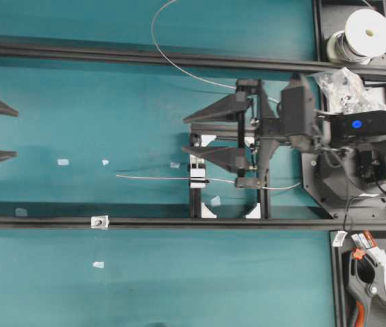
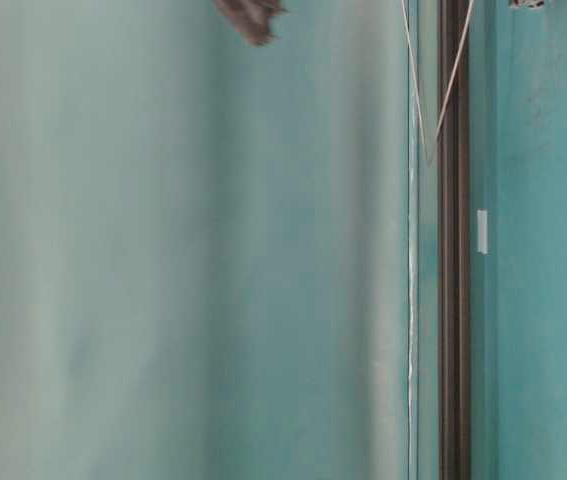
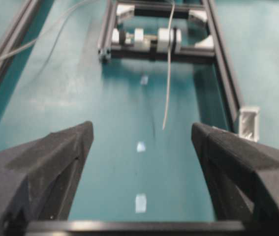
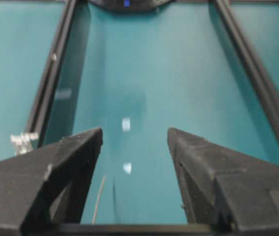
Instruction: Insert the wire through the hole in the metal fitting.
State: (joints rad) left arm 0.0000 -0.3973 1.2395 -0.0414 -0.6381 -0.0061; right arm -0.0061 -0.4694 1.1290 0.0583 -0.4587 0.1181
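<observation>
The thin silvery wire (image 1: pixel 152 178) lies across the teal table and runs through a white-and-black block (image 1: pixel 198 176). Its free end points left. The metal fitting (image 1: pixel 99 221) sits on the lower black rail, apart from the wire. My left gripper (image 1: pixel 16 133) is open at the far left edge and holds nothing. In the left wrist view the wire (image 3: pixel 169 73) ends ahead of the open left gripper (image 3: pixel 141 129), and the fitting (image 3: pixel 249 123) is at the right rail. My right gripper (image 1: pixel 183 135) is open above the block. Its wrist view shows the right gripper (image 4: pixel 135 132) empty, the wire (image 4: pixel 97 201) below, and the fitting (image 4: pixel 23 140) to the left.
Two black rails (image 1: pixel 145 58) (image 1: pixel 247 223) cross the table. A small black frame (image 1: pixel 264 204) holds the block. A wire spool (image 1: pixel 366 34), a bag of parts (image 1: pixel 346 88) and an orange clamp (image 1: pixel 373 293) sit at the right. White tape scraps (image 1: pixel 62 162) dot the surface.
</observation>
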